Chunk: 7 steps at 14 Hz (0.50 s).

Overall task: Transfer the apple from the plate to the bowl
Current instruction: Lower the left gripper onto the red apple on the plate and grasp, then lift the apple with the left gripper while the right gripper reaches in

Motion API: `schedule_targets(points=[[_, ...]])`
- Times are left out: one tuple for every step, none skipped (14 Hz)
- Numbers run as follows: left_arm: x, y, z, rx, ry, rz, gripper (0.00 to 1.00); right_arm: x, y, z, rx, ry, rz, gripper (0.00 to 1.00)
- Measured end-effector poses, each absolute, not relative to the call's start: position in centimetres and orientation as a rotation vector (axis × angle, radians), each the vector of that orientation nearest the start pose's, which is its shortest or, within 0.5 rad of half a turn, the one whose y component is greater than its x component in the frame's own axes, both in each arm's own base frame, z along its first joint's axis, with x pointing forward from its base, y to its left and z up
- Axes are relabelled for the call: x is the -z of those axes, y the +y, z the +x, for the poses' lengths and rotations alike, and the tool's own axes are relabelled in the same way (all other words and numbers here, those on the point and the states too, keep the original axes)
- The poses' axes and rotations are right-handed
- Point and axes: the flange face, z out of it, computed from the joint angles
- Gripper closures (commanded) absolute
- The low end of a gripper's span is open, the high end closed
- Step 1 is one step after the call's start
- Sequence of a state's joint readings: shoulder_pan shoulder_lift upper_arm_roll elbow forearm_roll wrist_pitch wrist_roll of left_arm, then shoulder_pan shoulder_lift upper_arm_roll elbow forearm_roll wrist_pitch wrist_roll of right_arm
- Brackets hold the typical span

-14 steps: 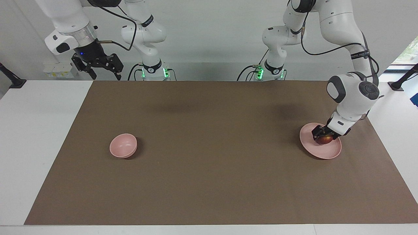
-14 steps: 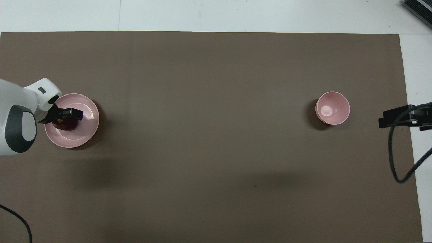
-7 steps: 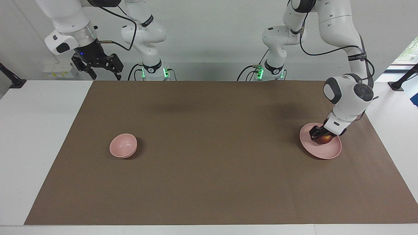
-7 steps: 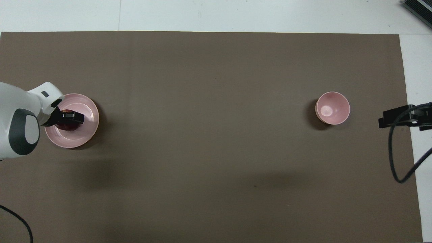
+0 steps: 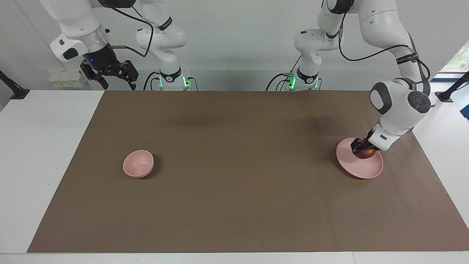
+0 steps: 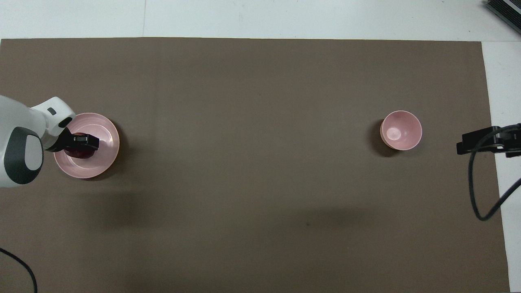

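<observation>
The dark red apple (image 5: pixel 365 154) is between the fingers of my left gripper (image 5: pixel 361 150), which is shut on it and holds it just above the pale pink plate (image 5: pixel 367 171) at the left arm's end of the table. In the overhead view the left gripper (image 6: pixel 83 143) covers most of the apple (image 6: pixel 80 153) over the plate (image 6: pixel 87 169). The small pink bowl (image 5: pixel 138 164) stands empty toward the right arm's end; it also shows in the overhead view (image 6: pixel 401 130). My right gripper (image 5: pixel 116 81) waits open, high over the table's edge at the right arm's end.
A brown mat (image 5: pixel 234 190) covers most of the white table, and both the plate and the bowl stand on it. A black cable (image 6: pixel 476 195) hangs from the right arm.
My left gripper has risen a little with the apple in it, and its wrist has shifted slightly. The plate, the bowl and the right arm have not moved.
</observation>
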<state>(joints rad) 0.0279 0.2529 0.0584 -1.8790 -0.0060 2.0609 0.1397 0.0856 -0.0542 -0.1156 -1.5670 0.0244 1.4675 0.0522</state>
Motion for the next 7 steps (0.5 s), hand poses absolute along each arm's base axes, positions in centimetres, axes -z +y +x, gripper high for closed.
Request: schedule_targets(points=[[-38.5, 4.4, 61.1, -0.109, 0.097, -3.137, 1.0, -64.7, -1.5, 52.7, -0.072, 0.124, -3.108, 0.0], [-39.7, 3.8, 61.5, -0.115, 0.115, -3.137, 1.0, -64.7, -1.5, 52.7, -0.072, 0.124, -3.108, 0.0], [-40.9, 3.1, 61.7, -0.128, 0.133, -3.137, 1.0, -64.7, -1.5, 52.7, -0.072, 0.124, -3.108, 0.0], [-42.2, 2.2, 61.9, -0.135, 0.156, -3.137, 1.0, -64.7, -1.5, 52.7, -0.072, 0.124, -3.108, 0.0], [-43.8, 1.1, 62.0, -0.129, 0.183, -3.137, 1.0, -64.7, -1.5, 52.7, -0.072, 0.124, -3.108, 0.0], [-45.6, -0.2, 62.0, -0.116, 0.216, -3.137, 1.0, -64.7, -1.5, 52.7, -0.072, 0.124, -3.108, 0.0], [-47.4, -1.7, 61.7, -0.116, 0.249, -3.139, 1.0, -64.7, -1.5, 52.7, -0.072, 0.124, -3.108, 0.0]])
